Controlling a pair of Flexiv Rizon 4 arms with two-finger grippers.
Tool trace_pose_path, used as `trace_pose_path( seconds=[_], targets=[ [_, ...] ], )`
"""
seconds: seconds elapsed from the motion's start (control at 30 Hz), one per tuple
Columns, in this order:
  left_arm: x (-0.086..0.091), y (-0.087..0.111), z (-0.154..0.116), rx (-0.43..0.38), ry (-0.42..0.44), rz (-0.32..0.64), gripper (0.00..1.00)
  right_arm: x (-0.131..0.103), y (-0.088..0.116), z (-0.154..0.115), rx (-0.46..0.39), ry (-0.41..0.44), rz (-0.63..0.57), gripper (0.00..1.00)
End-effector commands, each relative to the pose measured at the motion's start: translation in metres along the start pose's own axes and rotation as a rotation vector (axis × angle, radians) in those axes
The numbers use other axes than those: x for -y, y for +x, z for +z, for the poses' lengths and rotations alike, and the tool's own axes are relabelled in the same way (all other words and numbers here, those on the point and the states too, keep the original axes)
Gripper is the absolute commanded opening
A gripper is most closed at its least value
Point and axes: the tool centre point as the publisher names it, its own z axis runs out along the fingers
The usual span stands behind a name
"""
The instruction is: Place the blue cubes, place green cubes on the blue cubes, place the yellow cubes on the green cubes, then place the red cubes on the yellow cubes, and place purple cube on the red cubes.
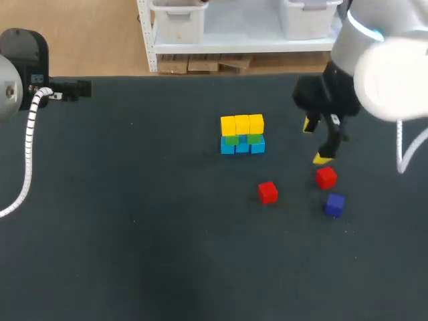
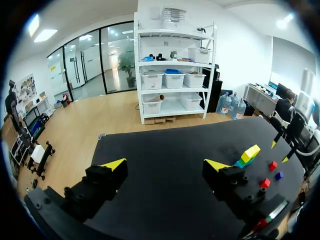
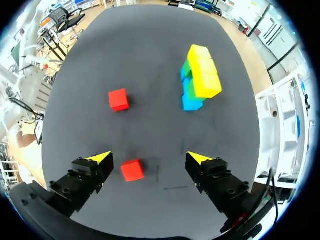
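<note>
In the middle of the table stands a small wall of cubes: a blue row (image 1: 242, 148) at the bottom, green cubes (image 1: 232, 140) on it, and a yellow row (image 1: 242, 124) on top. To its right, my right gripper (image 1: 315, 142) hangs open just above one red cube (image 1: 326, 177). In the right wrist view that red cube (image 3: 132, 170) rests on the mat between the spread fingers of the right gripper (image 3: 150, 158), untouched. A second red cube (image 1: 267, 192) lies nearer the middle. The purple cube (image 1: 334, 204) sits close by. My left gripper (image 2: 165, 164) is open and holds nothing, far off at the left.
The dark mat (image 1: 134, 221) covers the whole table. My left arm (image 1: 23, 63) stays at the far left edge with its ribbed cable (image 1: 28, 144) hanging down. The right arm's pale body (image 1: 388, 67) looms over the back right corner.
</note>
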Motion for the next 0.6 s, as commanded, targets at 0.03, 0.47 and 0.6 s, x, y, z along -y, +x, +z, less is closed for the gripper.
trace_pose_path(
  seconds=[0.03, 0.47, 0.6],
  targets=[
    [0.000, 0.000, 0.000, 0.001, 0.001, 0.000, 1.00, -0.015, 0.011, 0.007, -0.029, 0.062, 0.025, 0.96],
    [0.000, 0.000, 0.000, 0.001, 0.001, 0.000, 1.00, -0.024, 0.034, 0.025, -0.145, 0.016, -0.101, 0.90],
    [0.000, 0.000, 0.000, 0.001, 0.001, 0.000, 1.00, -0.023, 0.038, 0.030, -0.164, 0.009, -0.155, 0.88]
  ],
)
